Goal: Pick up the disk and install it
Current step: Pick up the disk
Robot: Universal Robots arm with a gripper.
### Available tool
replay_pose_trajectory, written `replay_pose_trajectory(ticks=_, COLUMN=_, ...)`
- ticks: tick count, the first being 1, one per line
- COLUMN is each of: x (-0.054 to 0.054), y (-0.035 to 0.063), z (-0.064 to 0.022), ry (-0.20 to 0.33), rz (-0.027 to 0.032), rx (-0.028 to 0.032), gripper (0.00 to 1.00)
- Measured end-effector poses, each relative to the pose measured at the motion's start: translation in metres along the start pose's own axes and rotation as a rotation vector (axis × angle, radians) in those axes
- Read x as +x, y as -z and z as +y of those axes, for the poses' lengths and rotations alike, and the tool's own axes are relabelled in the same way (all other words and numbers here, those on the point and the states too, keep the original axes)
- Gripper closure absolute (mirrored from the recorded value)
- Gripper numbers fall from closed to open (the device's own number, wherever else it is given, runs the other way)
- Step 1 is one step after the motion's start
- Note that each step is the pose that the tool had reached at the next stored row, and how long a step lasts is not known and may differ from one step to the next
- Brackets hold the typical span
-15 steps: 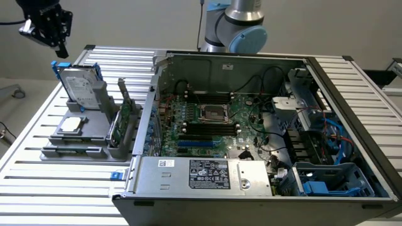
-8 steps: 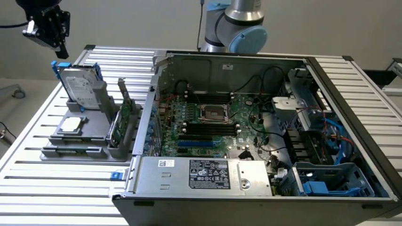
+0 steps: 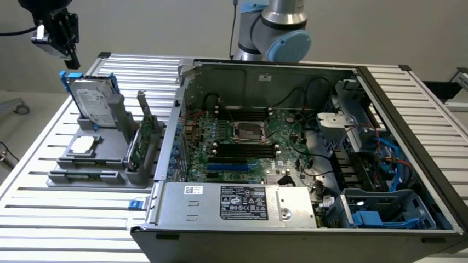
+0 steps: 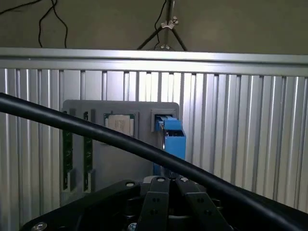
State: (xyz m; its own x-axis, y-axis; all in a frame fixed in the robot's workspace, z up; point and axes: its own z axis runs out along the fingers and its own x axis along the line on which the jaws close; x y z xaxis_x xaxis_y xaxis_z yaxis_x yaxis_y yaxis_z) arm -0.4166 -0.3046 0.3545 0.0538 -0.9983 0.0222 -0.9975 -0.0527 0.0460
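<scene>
Approach looks to be the step in hand. The tool (image 3: 71,53) hangs high over the worktop (image 3: 44,219) at the exterior view's left, closed and holding nothing, and it is only a little above the disk's carrier.

The disk stands upright on edge in a grey holder (image 3: 87,176), at the exterior view's left of the open computer case (image 3: 219,204). Its label faces outward and its blue carrier frames it. In the wrist view the disk (image 4: 173,139) shows edge-on, roughly in line with the tool (image 4: 167,182), whose fingers (image 4: 156,202) are pressed together.

A small square chip (image 4: 119,124) lies in the holder just beside the disk. Two green cards (image 4: 88,154) stand further along.

To do this well, I judge:
- The jaws must spread wider than the disk's thin edge before the tool goes down.
- The descent should stay centred on the carrier's upper edge and square to the flat faces, so the pads meet both sides evenly.
- The tool should keep clear of the chip and the cards.
- The black cable (image 4: 96,135) crossing the wrist view could snag and deserves slack.
</scene>
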Motion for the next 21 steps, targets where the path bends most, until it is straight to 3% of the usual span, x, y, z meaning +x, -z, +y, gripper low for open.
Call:
replay_pose_trajectory(ticks=3, x=0.000, y=-0.0001, z=0.0004, ry=0.044, rz=0.0024, rx=0.0012, gripper=0.89)
replay_pose_trajectory(ticks=6, x=-0.001, y=-0.0002, z=0.0025, ry=0.056, rz=0.0030, rx=0.0013, gripper=0.89)
replay_pose_trajectory(ticks=7, x=-0.001, y=-0.0002, z=0.0025, ry=0.056, rz=0.0030, rx=0.0014, gripper=0.83)
replay_pose_trajectory(ticks=8, x=-0.001, y=-0.0002, z=0.0025, ry=0.056, rz=0.0030, rx=0.0014, gripper=0.83)
replay_pose_trajectory(ticks=10, x=-0.001, y=-0.0002, z=0.0026, ry=0.056, rz=0.0030, rx=0.0013, gripper=0.70)
replay_pose_trajectory(ticks=11, x=-0.001, y=-0.0003, z=0.0029, ry=0.056, rz=0.0030, rx=0.0013, gripper=0.70)
replay_pose_trajectory(ticks=14, x=-0.001, y=-0.0012, z=0.0045, ry=0.056, rz=0.0030, rx=0.0014, gripper=0.53)
replay_pose_trajectory(ticks=16, x=-0.001, y=-0.0028, z=0.0053, ry=0.056, rz=0.0029, rx=0.0015, gripper=0.53)
replay_pose_trajectory(ticks=17, x=-0.001, y=-0.0042, z=0.0057, ry=0.056, rz=0.0030, rx=0.0013, gripper=0.46)
replay_pose_trajectory(ticks=21, x=-0.001, y=-0.0117, z=0.0080, ry=0.056, rz=0.0030, rx=0.0013, gripper=0.46)
